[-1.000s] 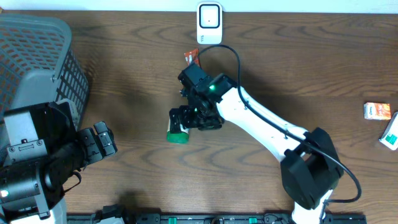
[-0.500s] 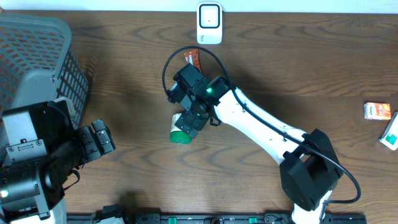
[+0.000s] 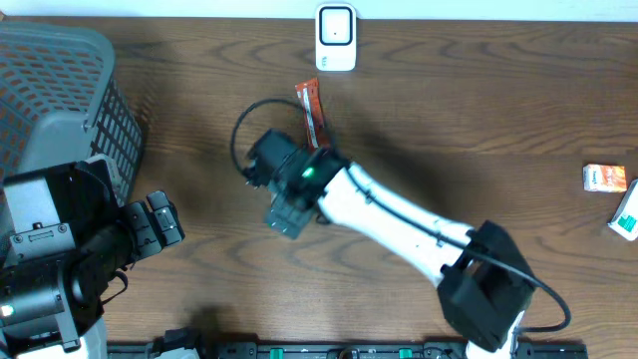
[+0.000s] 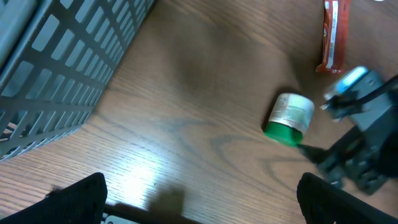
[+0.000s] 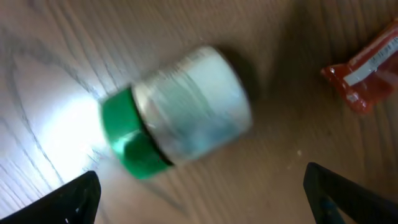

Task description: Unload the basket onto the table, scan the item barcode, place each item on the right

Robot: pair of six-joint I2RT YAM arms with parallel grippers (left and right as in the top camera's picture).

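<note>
**Right gripper** (image 5: 200, 180) poised over the bottle (image 5: 180, 112), which is shown lying on its side on the table (image 4: 186, 93), centre-right in the left wrist view, with the green cap (image 5: 127, 140) toward the lower left. The jaws are spread wide and nothing is held. The left gripper (image 3: 164, 224), likewise released, is seen beside the basket (image 3: 60, 80). The grasp is best taken across the white body, leaving the label uncovered for the scanner (image 3: 336, 38) at top centre. The red packet (image 4: 333, 34) nearby should be avoided.
</note>
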